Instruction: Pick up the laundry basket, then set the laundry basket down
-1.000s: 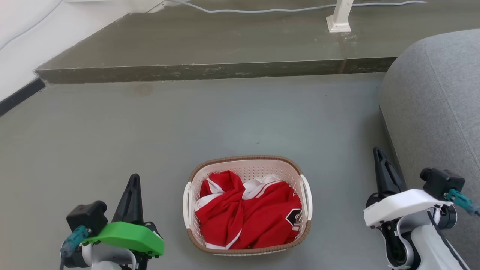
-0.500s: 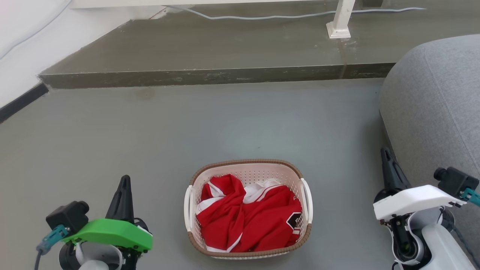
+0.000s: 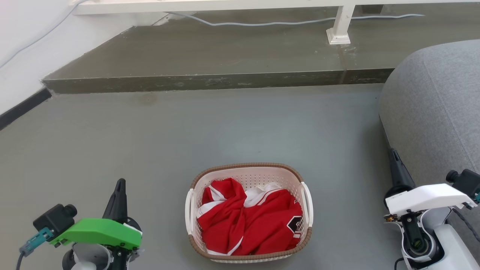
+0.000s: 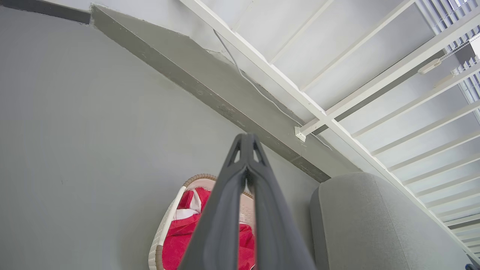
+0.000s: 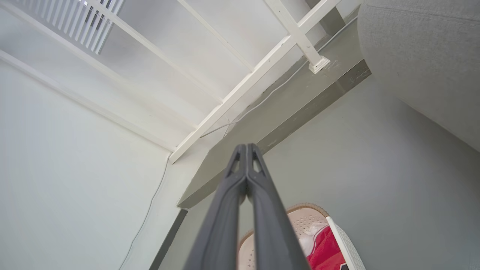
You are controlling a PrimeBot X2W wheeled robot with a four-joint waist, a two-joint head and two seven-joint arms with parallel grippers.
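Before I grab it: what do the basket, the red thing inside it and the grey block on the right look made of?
Laundry basket: looks like rigid moulded plastic, matt cream, judging by its regular punched holes. The brown rim looks woven but may be moulded too. Red garment: soft, smooth cloth, going by its folds and creases. Grey seat: woven upholstery fabric, with a fine grain and a seam.

Head view steeply downward, wrist views low, tilted upward — all share the laundry basket (image 3: 245, 165)
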